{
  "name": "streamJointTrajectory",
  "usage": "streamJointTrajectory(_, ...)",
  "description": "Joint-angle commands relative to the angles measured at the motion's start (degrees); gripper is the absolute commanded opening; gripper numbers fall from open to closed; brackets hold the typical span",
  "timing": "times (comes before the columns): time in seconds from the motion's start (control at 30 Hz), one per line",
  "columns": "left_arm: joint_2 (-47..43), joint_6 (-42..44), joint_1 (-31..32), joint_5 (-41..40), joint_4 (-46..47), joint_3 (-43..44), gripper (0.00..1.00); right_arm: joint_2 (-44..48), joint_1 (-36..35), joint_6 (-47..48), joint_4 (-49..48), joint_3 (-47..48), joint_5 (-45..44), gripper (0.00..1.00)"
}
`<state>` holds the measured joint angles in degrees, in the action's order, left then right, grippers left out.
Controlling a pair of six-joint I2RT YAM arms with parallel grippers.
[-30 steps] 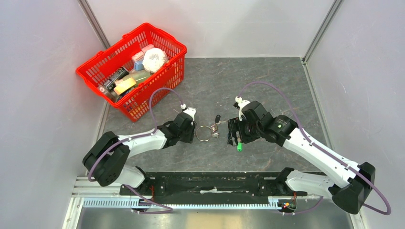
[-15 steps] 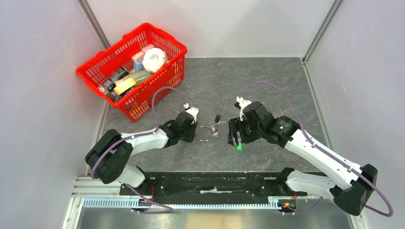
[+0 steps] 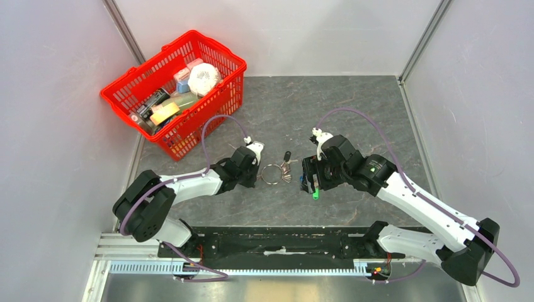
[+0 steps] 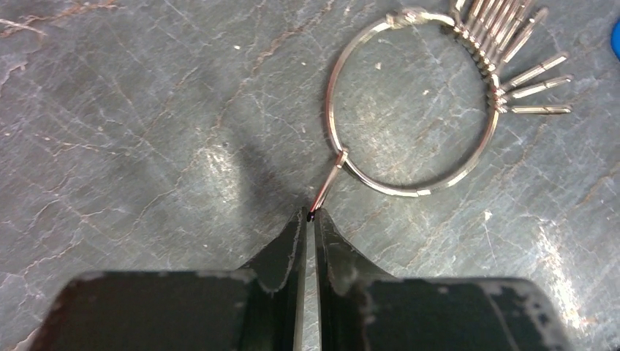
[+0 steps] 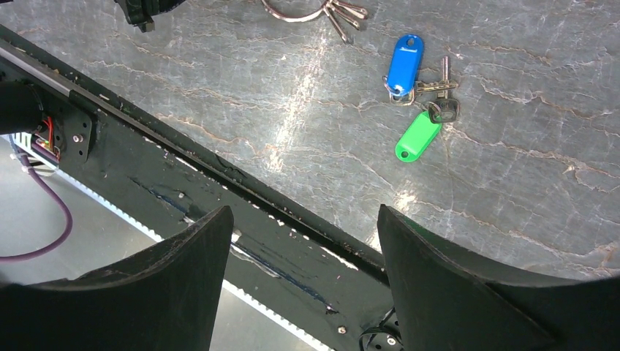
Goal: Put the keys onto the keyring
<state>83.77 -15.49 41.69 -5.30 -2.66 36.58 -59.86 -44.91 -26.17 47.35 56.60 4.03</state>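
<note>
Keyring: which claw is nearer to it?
Left. The left claw pinches a small silver key on the keyring; the right claw hangs open, apart, on the ring's other side.

Red basket [image 3: 217, 94] far-left on grey table [image 3: 352, 113], packed with assorted items.

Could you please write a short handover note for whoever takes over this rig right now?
Left gripper: shut on a key on the keyring, which lies flat on the table with small silver keys strung on it.
Right gripper: open, empty, above the blue-tagged key and green-tagged key, both loose on the table.
Black-headed key: loose beside the ring.
Done: key on the ring pinched.
Left: thread the loose keys onto the ring.
</note>
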Motion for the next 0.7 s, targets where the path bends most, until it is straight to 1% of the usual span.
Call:
streamJointTrajectory(0.0, -1.4, 0.6, 0.1, 3.1, 1.4, 0.7, 0.08, 0.7, -0.4, -0.7, -0.9, -0.4, -0.8, 0.80)
streamJointTrajectory(0.07, -1.7, 0.4, 0.1, 4.6, 1.8, 0.3, 0.02, 0.8, -0.5, -0.8, -0.9, -0.5, -0.8, 0.80)
streamJointTrajectory(0.23, -3.4, -1.2, 0.2, 10.3, 2.1, 0.2, 0.02, 1.6, -0.7, -1.0, -0.7, -0.7, -0.7, 0.80)
streamJointTrajectory(0.43, -7.9, -7.7, 0.2, 17.0, 1.1, 0.8, 0.02, 0.5, -0.8, 0.5, 0.1, 0.1, -0.4, 0.80)
streamJointTrajectory(0.53, -9.9, -11.1, 0.2, 20.2, -1.4, 1.9, 0.02, -0.1, -0.9, 1.8, 1.0, 1.5, 0.5, 0.80)
streamJointTrajectory(0.67, -13.0, -16.1, 0.2, 24.0, -3.6, 3.3, 0.02, 0.7, -0.9, 4.9, 2.5, 4.0, -1.1, 0.80)
